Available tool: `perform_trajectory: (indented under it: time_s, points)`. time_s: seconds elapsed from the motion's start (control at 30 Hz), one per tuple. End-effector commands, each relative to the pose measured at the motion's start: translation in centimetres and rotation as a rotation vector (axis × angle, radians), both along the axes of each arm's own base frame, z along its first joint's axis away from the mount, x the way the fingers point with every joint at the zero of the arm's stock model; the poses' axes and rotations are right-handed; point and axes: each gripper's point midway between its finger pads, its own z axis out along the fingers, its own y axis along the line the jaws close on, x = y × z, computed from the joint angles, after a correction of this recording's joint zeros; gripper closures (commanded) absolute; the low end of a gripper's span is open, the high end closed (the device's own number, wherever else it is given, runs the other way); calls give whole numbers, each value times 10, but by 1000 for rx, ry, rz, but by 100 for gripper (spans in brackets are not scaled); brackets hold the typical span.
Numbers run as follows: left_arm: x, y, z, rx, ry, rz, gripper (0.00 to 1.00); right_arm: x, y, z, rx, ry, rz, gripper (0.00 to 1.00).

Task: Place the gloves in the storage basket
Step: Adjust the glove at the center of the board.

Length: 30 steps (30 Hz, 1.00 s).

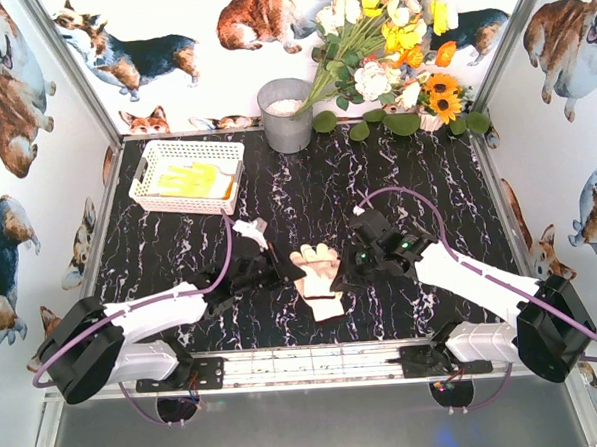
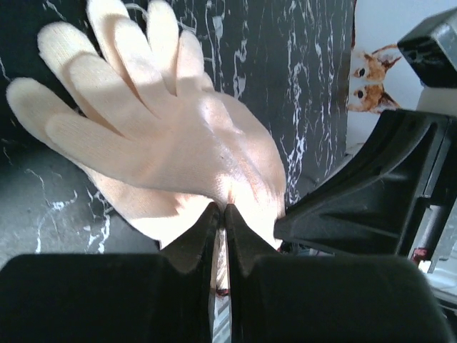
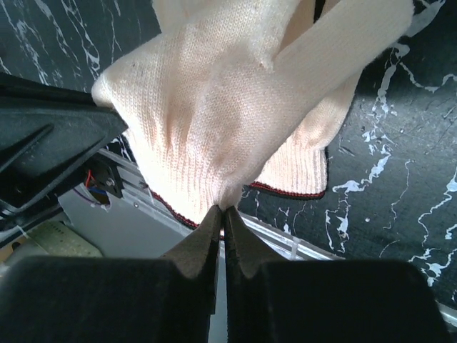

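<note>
Cream-white knitted fabric gloves (image 1: pixel 320 280) lie in a small pile at the near-centre of the black white-veined marble-pattern tabletop (image 1: pixel 306 183), between the two arms, with the fingers pointing to the far side and the cuffs toward the bases. In the right wrist view we see a dark red hem on the cuff and a second layer under the top one. We cannot tell how many gloves are in the pile.

The left gripper (image 2: pixel 221 209) has its fingertips pressed together on a fold of the glove fabric at the pile's left edge. The right gripper (image 3: pixel 221 209) is also pinched together on a tuft of the knit at the right edge. The two heads sit close together with the pile between them.

The shallow white plastic lattice basket (image 1: pixel 194 149) is at far left, well apart from the pile. A yellow fabric glove (image 1: pixel 191 179) lies flat inside it.

A grey metal bucket (image 1: pixel 286 119) stands at far centre, just right of the basket, with a bunch of yellow, white and orange flowers (image 1: pixel 389 38) beside it.
</note>
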Motion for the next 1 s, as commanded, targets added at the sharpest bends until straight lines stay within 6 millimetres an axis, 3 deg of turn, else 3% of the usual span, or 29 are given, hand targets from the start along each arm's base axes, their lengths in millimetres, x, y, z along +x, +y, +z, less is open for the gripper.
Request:
perform_trajectory:
  time_s: [0.0, 0.33, 0.4, 0.53, 0.73, 0.83, 0.97]
  points:
    - [30, -4, 34, -46, -86, 22, 100, 34, 16, 40, 74, -150, -50, 100]
    - [86, 12, 74, 19, -209, 62, 100, 97, 16, 90, 109, -368, -114, 100]
    - [99, 10, 86, 23, -246, 60, 100, 109, 15, 93, 97, -390, -104, 100]
    - [116, 8, 87, 78, -290, 37, 100, 133, 19, 95, 66, -442, -66, 100]
    - [128, 16, 52, 189, -281, 55, 100, 150, 26, 66, 7, -422, 5, 100]
    - [121, 15, 23, 202, -209, 31, 100, 140, 28, 42, 1, -349, 42, 100]
    - [104, 14, -1, 160, -132, 16, 100, 118, 22, 18, -7, -263, 67, 100]
